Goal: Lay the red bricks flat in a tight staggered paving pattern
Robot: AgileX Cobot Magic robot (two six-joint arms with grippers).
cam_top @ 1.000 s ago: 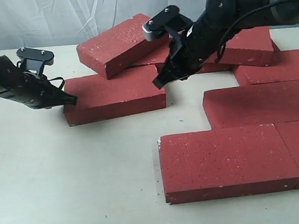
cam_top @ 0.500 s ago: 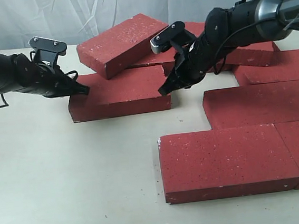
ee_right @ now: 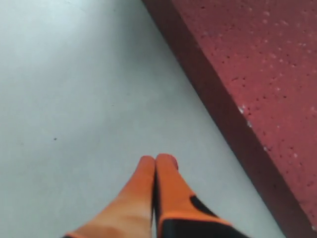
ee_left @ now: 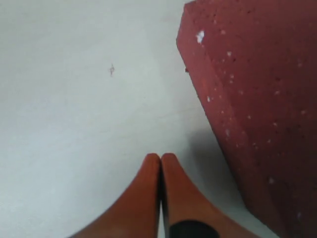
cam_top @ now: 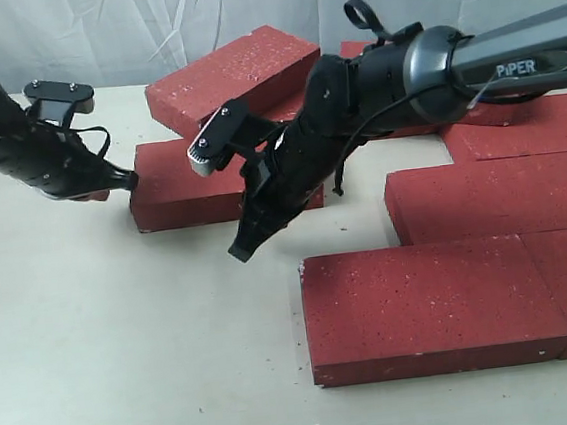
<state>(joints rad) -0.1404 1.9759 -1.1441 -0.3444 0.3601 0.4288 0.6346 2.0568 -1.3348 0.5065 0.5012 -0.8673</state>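
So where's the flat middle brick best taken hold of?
Probably the short end by the shut left gripper, pushed from that side rather than clamped: the middle brick lies flat, looks broader than the jaws, and a tilted brick overlaps its far edge.

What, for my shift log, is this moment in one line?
left arm: jaws shut, beside end of loose brick | right arm: jaws shut, empty, over table | loose brick: flat, apart from paved rows
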